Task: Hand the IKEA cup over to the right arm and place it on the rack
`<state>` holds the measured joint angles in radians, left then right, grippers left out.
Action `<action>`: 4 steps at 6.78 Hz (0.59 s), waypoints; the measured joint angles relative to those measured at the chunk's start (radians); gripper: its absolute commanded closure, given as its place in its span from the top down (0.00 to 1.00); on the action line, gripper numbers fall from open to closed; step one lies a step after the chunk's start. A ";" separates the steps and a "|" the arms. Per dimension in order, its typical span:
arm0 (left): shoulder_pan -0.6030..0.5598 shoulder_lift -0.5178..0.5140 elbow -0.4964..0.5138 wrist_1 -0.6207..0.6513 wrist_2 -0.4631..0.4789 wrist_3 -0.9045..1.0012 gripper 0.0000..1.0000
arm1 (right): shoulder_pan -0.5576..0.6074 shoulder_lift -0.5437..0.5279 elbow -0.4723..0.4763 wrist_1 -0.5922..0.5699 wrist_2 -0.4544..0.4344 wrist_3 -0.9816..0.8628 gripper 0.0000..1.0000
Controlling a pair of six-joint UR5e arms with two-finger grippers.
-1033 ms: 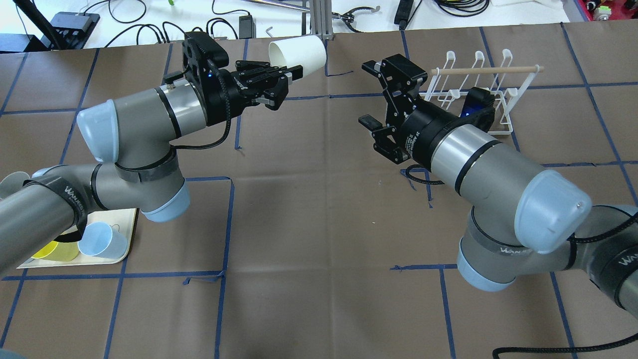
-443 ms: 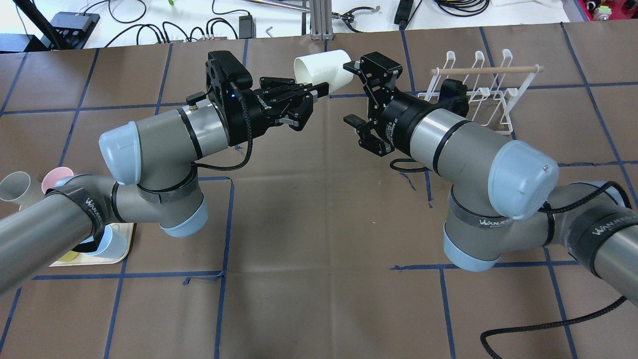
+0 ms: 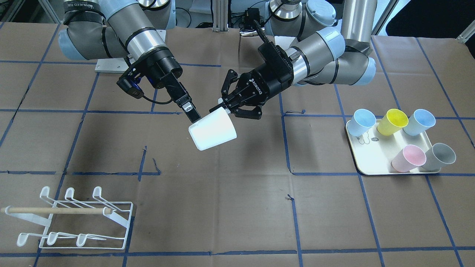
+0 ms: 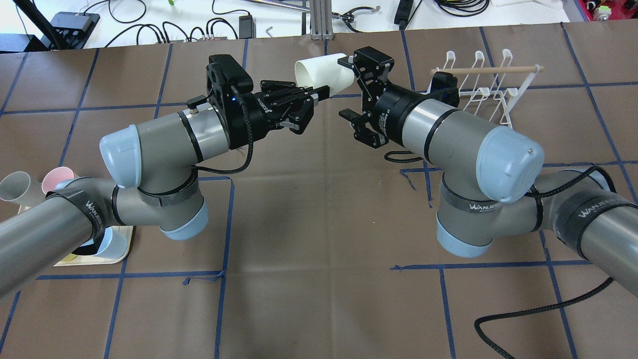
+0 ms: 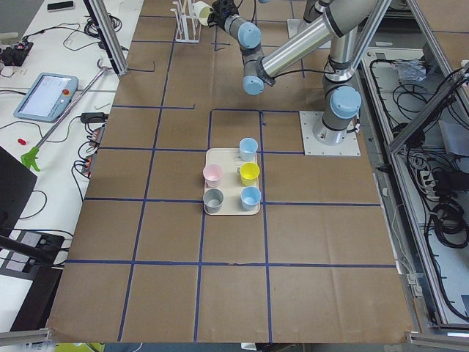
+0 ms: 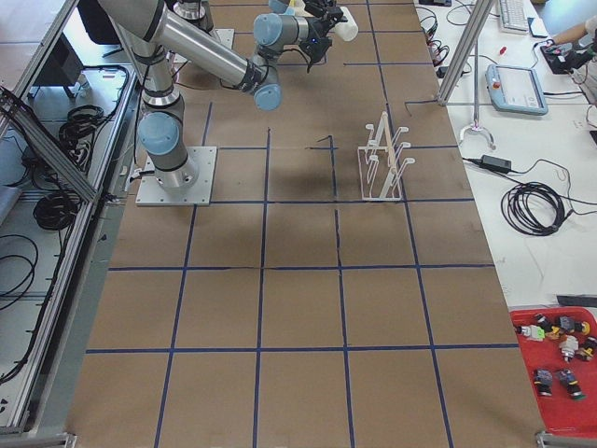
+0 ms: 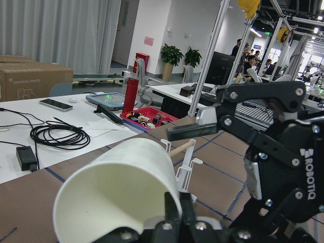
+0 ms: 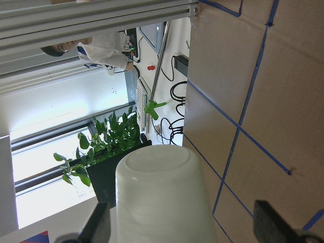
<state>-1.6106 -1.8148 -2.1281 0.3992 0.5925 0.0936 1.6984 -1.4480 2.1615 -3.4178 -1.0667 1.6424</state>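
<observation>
The white IKEA cup [image 4: 319, 71] [image 3: 212, 130] hangs on its side above the table's far middle. My left gripper [image 4: 318, 92] [image 3: 223, 106], the one with linked-bar fingers, is shut on the cup's rim wall. The right arm's gripper [image 4: 347, 89] [image 8: 182, 215] is open, one flat finger on each side of the cup's closed base; whether either touches it I cannot tell. In the front-facing view one of its fingers [image 3: 187, 107] lies against the cup's side. The white wire rack [image 4: 481, 90] [image 3: 74, 219] with its wooden dowel stands past the right arm, with no cups on it.
A cream tray [image 3: 371, 165] on the left arm's side holds several coloured cups, largely hidden under the left arm in the overhead view. Cables and tools lie on the white bench [image 4: 149, 22] beyond the far table edge. Blue tape lines cross the brown table.
The left arm carried the cup rightward toward the middle, then held nearly still. The right gripper swung left and closed in, so its open fingers now flank the cup's base.
</observation>
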 measured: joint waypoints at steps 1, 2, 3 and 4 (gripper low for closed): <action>0.000 0.000 -0.001 0.001 0.001 0.000 0.00 | 0.003 0.017 -0.022 0.000 -0.004 -0.005 0.97; 0.000 -0.001 -0.001 0.001 0.001 0.000 0.00 | 0.008 0.030 -0.039 0.000 -0.015 -0.024 0.97; 0.000 -0.001 -0.001 0.001 0.001 0.000 0.00 | 0.011 0.038 -0.051 0.000 -0.027 -0.049 0.97; 0.000 -0.001 -0.001 0.001 0.002 0.000 0.00 | 0.014 0.049 -0.065 0.000 -0.032 -0.061 0.97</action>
<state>-1.6107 -1.8153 -2.1291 0.4004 0.5941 0.0936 1.7129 -1.3989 2.0960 -3.4178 -1.0988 1.5814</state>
